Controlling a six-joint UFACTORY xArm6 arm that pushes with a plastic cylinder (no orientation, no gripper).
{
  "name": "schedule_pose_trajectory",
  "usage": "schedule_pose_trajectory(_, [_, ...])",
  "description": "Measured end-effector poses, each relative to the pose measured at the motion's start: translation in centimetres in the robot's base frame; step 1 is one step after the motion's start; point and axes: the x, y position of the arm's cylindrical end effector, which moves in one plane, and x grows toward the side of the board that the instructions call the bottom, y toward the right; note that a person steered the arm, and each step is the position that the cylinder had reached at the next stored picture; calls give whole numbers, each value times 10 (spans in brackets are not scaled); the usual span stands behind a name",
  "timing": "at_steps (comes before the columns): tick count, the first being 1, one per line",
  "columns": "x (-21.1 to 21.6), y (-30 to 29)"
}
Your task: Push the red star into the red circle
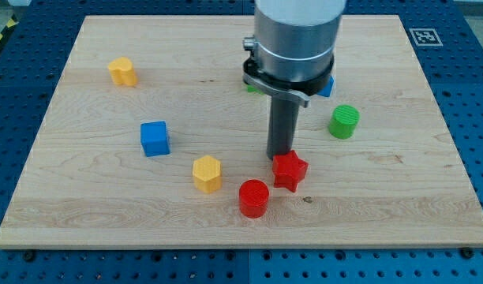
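The red star (290, 171) lies on the wooden board (84, 197) right of centre near the view's bottom. The red circle (254, 198) stands just to its lower left, a small gap between them. My tip (282, 155) is at the star's upper left edge, touching or nearly touching it. The rod hangs down from the grey arm body (297, 39) at the view's top.
A yellow hexagon block (207, 173) sits left of the red circle. A blue cube (155, 138) is further left. A yellow block (123, 71) is at upper left. A green cylinder (344, 121) is at right. A blue block (327, 85) and a green block (252, 85) peek out beside the arm.
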Motion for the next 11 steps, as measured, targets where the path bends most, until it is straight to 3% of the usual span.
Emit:
schedule_pose_trajectory(3, [1,70])
schedule_pose_trajectory(5, [31,55])
schedule_pose_trajectory(11, [31,7])
